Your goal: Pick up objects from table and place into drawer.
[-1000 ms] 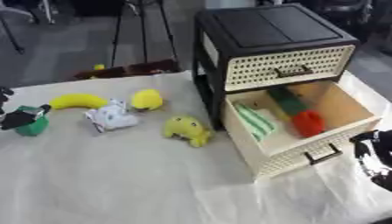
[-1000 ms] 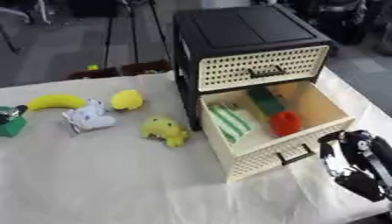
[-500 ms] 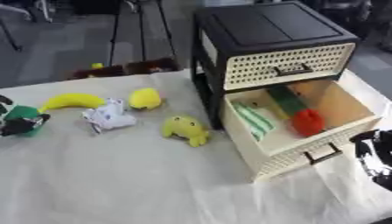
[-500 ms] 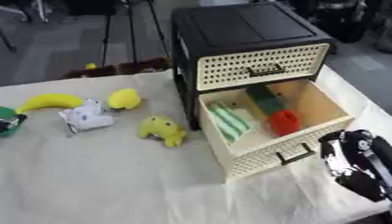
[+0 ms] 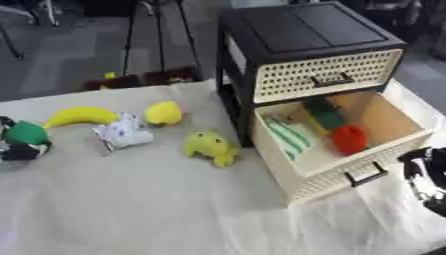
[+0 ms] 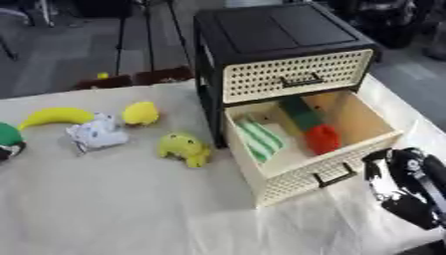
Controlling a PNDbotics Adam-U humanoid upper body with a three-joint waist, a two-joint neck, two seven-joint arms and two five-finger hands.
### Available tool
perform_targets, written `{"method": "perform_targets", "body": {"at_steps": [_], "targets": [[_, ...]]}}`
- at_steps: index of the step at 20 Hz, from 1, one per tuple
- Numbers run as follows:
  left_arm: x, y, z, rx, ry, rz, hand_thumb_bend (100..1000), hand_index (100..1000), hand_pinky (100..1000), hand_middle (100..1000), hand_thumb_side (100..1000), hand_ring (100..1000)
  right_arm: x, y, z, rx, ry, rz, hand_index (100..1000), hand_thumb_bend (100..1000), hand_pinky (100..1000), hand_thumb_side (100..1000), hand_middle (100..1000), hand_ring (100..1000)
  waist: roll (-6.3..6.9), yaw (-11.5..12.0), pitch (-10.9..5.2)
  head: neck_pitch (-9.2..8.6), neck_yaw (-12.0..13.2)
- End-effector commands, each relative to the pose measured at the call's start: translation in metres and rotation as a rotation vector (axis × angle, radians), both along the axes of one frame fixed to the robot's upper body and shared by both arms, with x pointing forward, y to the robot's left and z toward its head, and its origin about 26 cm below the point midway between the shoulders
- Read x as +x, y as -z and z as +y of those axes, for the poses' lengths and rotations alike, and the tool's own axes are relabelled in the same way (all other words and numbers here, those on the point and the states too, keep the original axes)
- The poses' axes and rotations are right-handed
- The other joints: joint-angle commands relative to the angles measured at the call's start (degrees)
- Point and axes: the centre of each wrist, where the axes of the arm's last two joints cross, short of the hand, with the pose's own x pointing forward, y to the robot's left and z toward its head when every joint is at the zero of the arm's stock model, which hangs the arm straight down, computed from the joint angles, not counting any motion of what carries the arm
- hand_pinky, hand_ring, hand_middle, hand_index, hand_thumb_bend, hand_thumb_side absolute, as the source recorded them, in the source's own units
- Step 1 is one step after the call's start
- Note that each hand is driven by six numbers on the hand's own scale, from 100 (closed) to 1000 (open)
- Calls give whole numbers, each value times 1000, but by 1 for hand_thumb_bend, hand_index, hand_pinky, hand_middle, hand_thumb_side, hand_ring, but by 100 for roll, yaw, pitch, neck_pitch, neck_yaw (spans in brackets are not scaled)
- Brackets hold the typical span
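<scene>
Open lower drawer (image 5: 396, 144) of the black cabinet (image 5: 305, 40), pulled out over the cloth-covered table (image 5: 131, 209); inside, a green-striped white item (image 5: 287, 137) on the left, a dark green block (image 5: 325, 114) at the back, a red object (image 5: 350, 139) near the front. On the cloth left of the cabinet: yellow plush toy (image 5: 210, 147), small yellow lemon-like fruit (image 5: 163, 112), white crumpled packet (image 5: 122, 133), banana (image 5: 80, 115). Left hand (image 5: 16, 149) at the left edge, fingers apparently curled around a green object (image 5: 26, 133). Right hand (image 6: 409, 187) low at the right, just beside the drawer front, holding nothing; finger spread impossible to tell.
</scene>
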Motion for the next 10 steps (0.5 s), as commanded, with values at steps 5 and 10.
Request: {"method": "perform_targets", "body": {"at_steps": [5, 10], "targets": [[4, -31, -4, -50, 83, -90, 167, 542, 232, 360, 100, 200, 0, -10, -2, -12, 6, -29, 671, 100, 100, 783, 171, 100, -58, 32, -166, -73, -24], [8, -85, -41, -45, 348, -195, 136, 544, 235, 361, 100, 200, -2, -5, -4, -12, 16, -14, 671, 100, 100, 771, 170, 100, -87, 115, -312, -21, -69]]}}
